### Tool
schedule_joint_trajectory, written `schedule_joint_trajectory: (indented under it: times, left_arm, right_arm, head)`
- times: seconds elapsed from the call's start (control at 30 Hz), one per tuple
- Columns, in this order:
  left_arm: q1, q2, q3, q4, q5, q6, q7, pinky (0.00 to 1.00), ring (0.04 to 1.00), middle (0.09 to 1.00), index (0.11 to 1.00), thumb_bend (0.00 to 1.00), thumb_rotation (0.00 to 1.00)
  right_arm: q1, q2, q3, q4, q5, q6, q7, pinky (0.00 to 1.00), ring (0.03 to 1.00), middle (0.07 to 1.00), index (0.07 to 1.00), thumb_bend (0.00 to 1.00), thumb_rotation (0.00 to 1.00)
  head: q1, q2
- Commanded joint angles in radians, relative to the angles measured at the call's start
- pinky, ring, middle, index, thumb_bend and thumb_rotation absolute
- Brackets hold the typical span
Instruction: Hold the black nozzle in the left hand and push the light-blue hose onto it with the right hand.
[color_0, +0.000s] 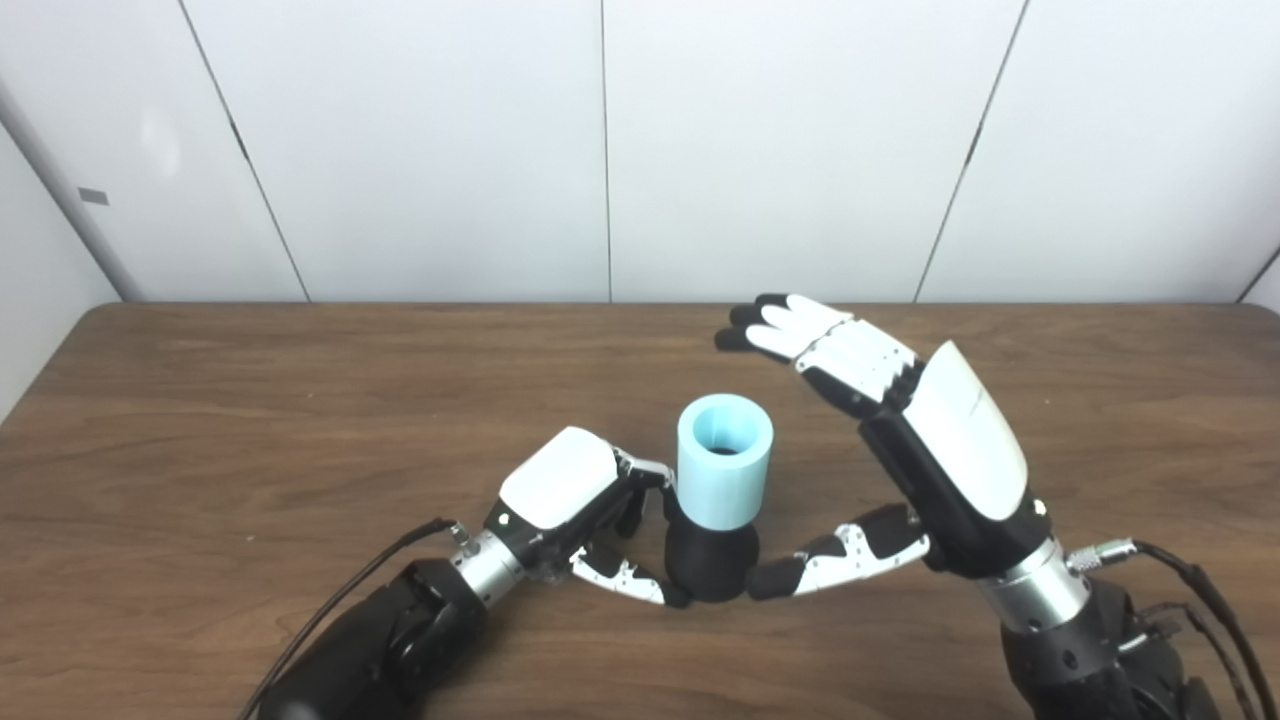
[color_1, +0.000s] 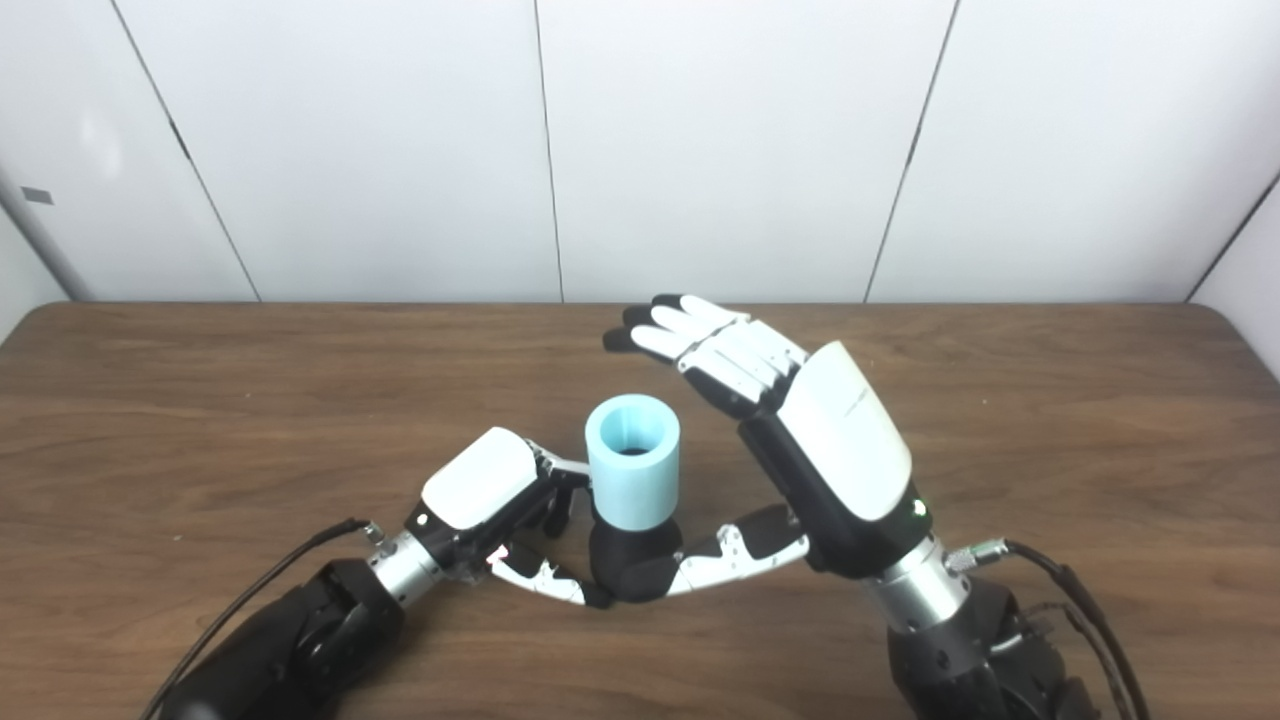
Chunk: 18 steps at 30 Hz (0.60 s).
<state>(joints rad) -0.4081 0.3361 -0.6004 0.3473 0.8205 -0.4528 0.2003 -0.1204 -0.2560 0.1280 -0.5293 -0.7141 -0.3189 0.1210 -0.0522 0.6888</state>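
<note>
Left fingers curled in tight against the black nozzle, thumb hooked along its near side low down, so the left hand has that nozzle gripped from the left. Over on the other side, the right thumb reaches in low and its dark tip sits right against the nozzle's base, though I cannot tell if it presses or only touches. The right fingers are a different story: stretched out flat and together, raised above and behind the parts, closing on nothing. So the right hand is spread wide, palm turned toward the middle, not holding anything.

Between the two hands stands the light-blue hose, a short, thick tube, upright, its open mouth facing up. Its lower end sits down over the top of the nozzle, and the black base flares out beneath it and rests on the table. The left fingers look to brush the hose's lower left edge; the right fingers stay clear of it.

Further out: the left wrist comes in low from the bottom left with a black cable trailing off it, the forearm almost lying on the wood. The right forearm rises steeply from the bottom right, more cabling looped at its wrist. Brown wood-grain top all around, white wall panels behind.
</note>
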Motion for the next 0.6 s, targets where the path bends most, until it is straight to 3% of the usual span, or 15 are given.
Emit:
schedule_joint_trajectory:
  times: [0.0,0.23,0.37,0.57]
  left_arm:
    - [0.090,-0.021,-0.053,0.073,0.016,-0.014,-0.030,0.11,0.164,0.471,0.480,0.53,0.00]
    - [0.093,-0.019,-0.048,0.067,0.015,-0.012,-0.042,0.12,0.169,0.471,0.480,0.53,0.00]
    - [0.093,-0.018,-0.050,0.069,0.011,-0.014,-0.039,0.12,0.172,0.471,0.480,0.53,0.00]
    - [0.094,-0.017,-0.052,0.071,0.012,-0.014,-0.037,0.13,0.176,0.471,0.480,0.53,0.00]
  right_arm:
    - [-0.016,-0.023,0.001,-0.052,-0.066,0.005,0.044,0.92,0.970,0.917,0.877,0.93,0.91]
    - [-0.015,-0.036,0.016,-0.069,-0.128,0.042,0.152,0.96,0.998,0.973,0.939,0.92,0.88]
    - [-0.019,-0.024,0.020,-0.059,-0.131,0.040,0.155,0.90,0.975,0.975,0.954,0.90,0.84]
    - [-0.033,-0.008,0.025,-0.044,-0.139,0.038,0.153,0.90,0.979,0.983,0.970,0.90,0.85]
  head:
    - [-0.001,0.001]
    - [-0.002,-0.002]
    - [-0.002,-0.003]
    - [-0.002,-0.004]
